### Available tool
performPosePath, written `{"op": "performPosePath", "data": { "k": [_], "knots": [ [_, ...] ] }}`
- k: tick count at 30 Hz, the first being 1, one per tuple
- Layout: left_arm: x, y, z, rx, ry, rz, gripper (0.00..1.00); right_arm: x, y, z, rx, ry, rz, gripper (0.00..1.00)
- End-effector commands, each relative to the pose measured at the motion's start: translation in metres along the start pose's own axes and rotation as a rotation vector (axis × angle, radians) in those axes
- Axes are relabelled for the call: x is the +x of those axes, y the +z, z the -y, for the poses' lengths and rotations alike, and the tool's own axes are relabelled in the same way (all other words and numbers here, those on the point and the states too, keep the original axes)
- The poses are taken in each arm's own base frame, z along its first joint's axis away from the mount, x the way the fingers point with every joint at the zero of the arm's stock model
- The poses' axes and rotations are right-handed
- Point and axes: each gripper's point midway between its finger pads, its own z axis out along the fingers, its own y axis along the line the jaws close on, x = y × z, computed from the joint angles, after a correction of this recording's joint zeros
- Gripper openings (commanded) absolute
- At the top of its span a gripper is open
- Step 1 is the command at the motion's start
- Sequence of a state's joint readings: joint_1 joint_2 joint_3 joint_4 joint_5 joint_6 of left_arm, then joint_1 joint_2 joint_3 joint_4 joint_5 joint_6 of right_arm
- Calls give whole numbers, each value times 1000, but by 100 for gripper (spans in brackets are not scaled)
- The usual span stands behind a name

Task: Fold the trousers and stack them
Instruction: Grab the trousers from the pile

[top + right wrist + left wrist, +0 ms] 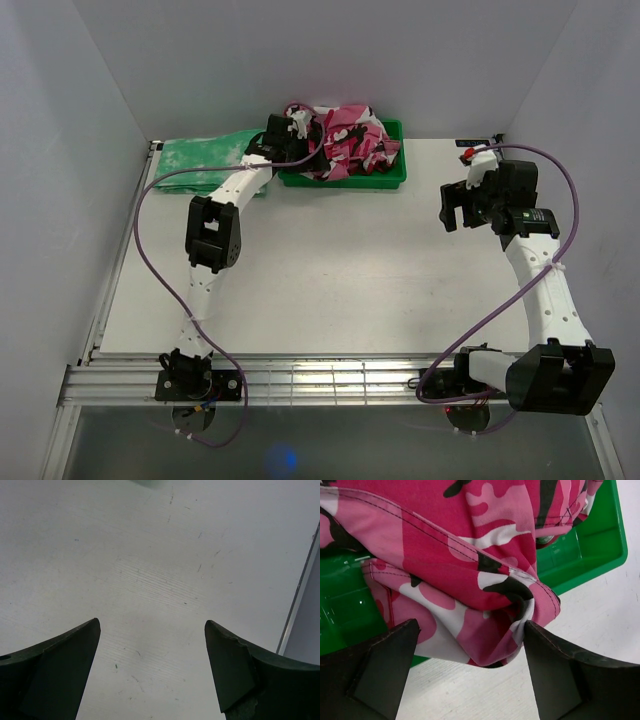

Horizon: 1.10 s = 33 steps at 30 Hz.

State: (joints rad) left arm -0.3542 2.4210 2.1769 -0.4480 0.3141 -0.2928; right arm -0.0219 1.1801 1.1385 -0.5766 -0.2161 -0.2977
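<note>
pink camo trousers point(345, 140) sit bunched in the green tray point(345, 183) at the far edge, no long axis to read. a drooping fold lies right between the left claw point(470, 630) fingers, spread wide, nothing pinched. right claw point(150, 625), also spread, hovers well apart over the worktop point(350, 270).

We see a green tray point(392, 180) at the far edge of the white table point(350, 280). Just left of the tray lies a mottled green-and-white folded cloth point(198, 160).
</note>
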Motion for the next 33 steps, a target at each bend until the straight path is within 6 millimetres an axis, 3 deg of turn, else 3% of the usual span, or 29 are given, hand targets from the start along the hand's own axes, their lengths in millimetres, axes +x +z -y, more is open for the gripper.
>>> {"op": "performPosePath", "data": {
  "k": [1, 5, 9, 12, 14, 16, 17, 19, 20, 21, 23, 24, 27, 29, 30, 31, 33],
  "knots": [
    [-29, 2, 6, 37, 17, 89, 93, -21, -13, 11, 56, -23, 50, 90],
    [-35, 12, 15, 104, 39, 111, 77, -19, -17, 14, 82, -31, 46, 90],
    [-24, 22, 27, 179, 45, 83, 73, -20, -21, 26, 146, -51, 38, 90],
    [-15, 27, 31, 215, 49, 62, 58, -28, -25, 38, 186, -56, 45, 91],
    [-17, 24, 41, 279, 61, 67, 31, -33, -28, 42, 193, -46, 58, 92],
    [-54, 5, 65, 346, 102, 170, 3, -36, -28, 43, 187, -34, 64, 92],
    [-73, -5, 77, 384, 135, 234, 0, -38, -29, 43, 186, -26, 69, 92],
    [-124, -46, 109, 452, 217, 400, 0, -41, -30, 39, 165, -4, 82, 92],
    [-160, -85, 136, 503, 288, 515, 0, -42, -29, 34, 142, 5, 90, 91],
    [-177, -106, 151, 532, 328, 576, 0, -46, -29, 29, 108, 3, 104, 91],
    [-222, -211, 215, 624, 495, 797, 0, -60, -24, 14, 3, -42, 152, 90],
    [-232, -252, 238, 645, 549, 873, 0, -65, -20, 13, -14, -62, 171, 90],
    [-237, -309, 275, 692, 641, 976, 0, -79, -10, 10, -66, -97, 210, 90],
    [-235, -380, 308, 738, 714, 1066, 0, -90, 0, 10, -100, -111, 236, 90],
    [-234, -378, 309, 743, 708, 1059, 0, -93, 3, 11, -109, -113, 244, 90],
    [-228, -408, 320, 774, 747, 1080, 0, -96, 8, 11, -119, -115, 248, 90],
    [-223, -433, 325, 778, 741, 1094, 0, -107, 18, 12, -149, -118, 265, 90]
  ]
}}
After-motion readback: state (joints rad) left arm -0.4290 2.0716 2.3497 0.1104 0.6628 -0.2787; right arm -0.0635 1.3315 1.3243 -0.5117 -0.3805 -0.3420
